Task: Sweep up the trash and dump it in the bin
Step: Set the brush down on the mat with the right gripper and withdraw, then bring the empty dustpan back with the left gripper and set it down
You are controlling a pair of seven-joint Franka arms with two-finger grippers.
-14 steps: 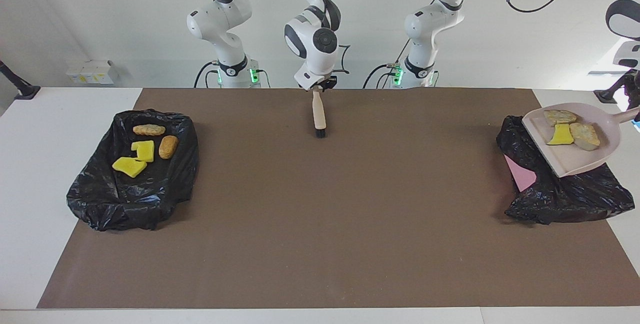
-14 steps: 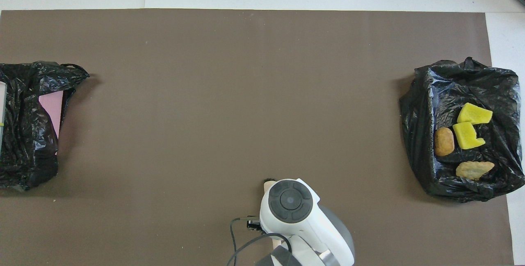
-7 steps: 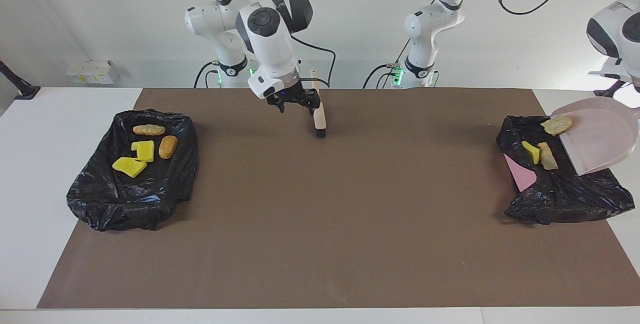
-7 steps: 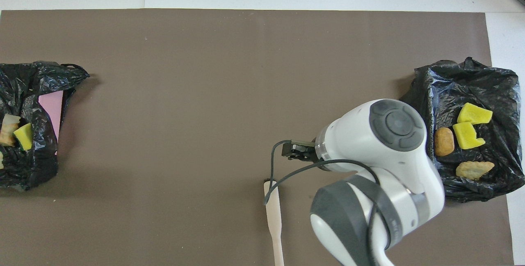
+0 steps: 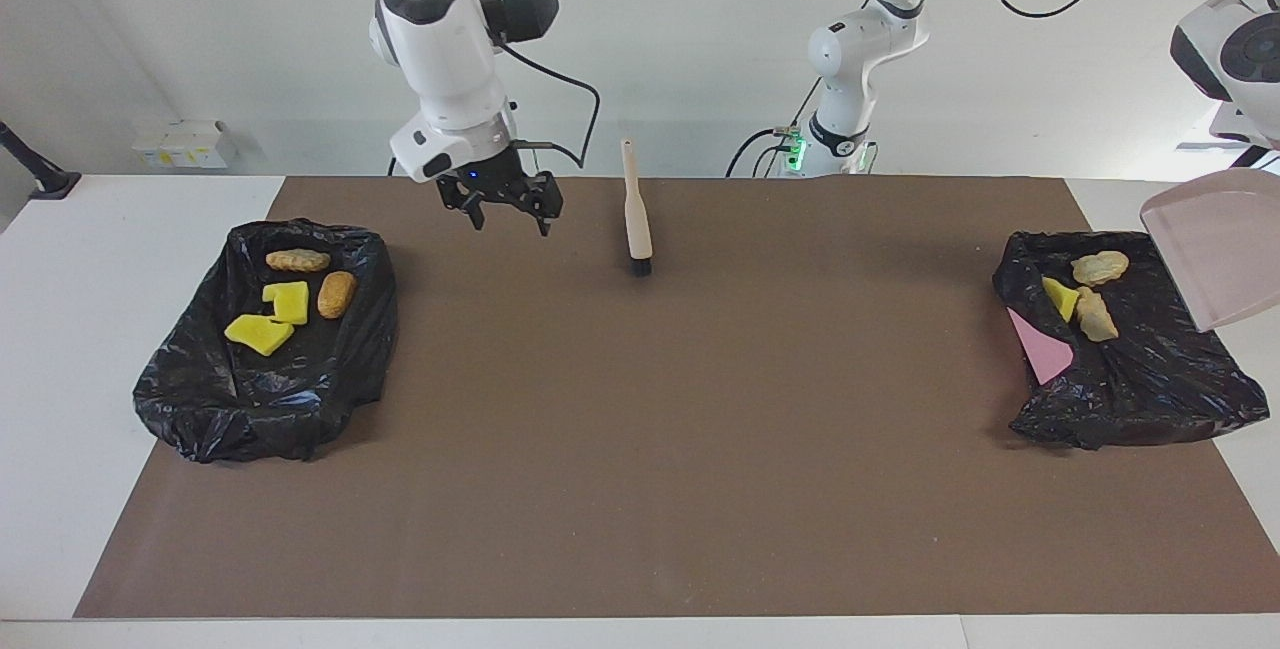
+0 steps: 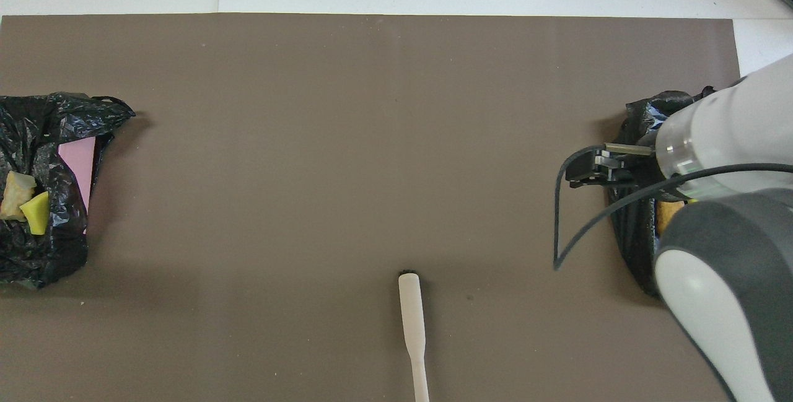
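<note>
right gripper (image 5: 505,211): jaws apart, empty, over the mat | left gripper: out of view | dustpan (image 5: 1215,254) raised over bin bag (image 5: 1150,379) | scraps (image 5: 1085,299) in bag | brush (image 5: 634,214) on worktop

No text, label, brand, number or sign can be read anywhere in either view. The small white boxes (image 5: 185,143) on the bench, out past the right end effector (image 5: 506,210) toward the right arm's end, carry yellowish patches, but nothing on them can be made out as writing.
</note>
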